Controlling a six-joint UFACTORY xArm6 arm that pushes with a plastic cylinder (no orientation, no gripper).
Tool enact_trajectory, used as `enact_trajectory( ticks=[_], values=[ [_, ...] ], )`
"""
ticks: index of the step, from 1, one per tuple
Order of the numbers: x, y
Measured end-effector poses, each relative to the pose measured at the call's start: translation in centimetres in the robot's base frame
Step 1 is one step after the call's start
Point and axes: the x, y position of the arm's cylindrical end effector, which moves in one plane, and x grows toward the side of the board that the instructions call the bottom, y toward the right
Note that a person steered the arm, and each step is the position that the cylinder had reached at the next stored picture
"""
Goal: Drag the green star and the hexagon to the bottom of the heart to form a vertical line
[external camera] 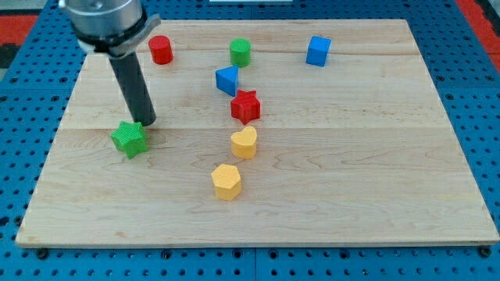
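Observation:
The green star point(129, 139) lies at the view's left on the wooden board point(351, 172). My tip point(147, 122) stands just above and to the right of it, touching or nearly touching its upper right edge. The yellow heart point(244, 143) lies near the middle. The yellow hexagon point(226, 181) lies just below and slightly left of the heart, a small gap between them. The star is far to the left of both.
A red star point(245, 106) sits right above the heart, and a blue triangle point(226, 80) above that. A red cylinder point(161, 49), a green cylinder point(241, 52) and a blue cube point(318, 51) stand along the view's top.

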Motion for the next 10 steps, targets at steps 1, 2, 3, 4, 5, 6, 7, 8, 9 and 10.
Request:
enact_trajectory(
  ticks=[1, 2, 3, 4, 5, 6, 7, 8, 9, 10],
  values=[
    [3.1, -0.9],
    [1.4, -4.7],
    [3.9, -6.6],
    [8.2, -4.0],
    [8.2, -1.8],
    [3.9, -4.5],
    [4.1, -0.2],
    [8.0, 5.2],
    [11.8, 8.2],
    [12.2, 3.6]
  ],
)
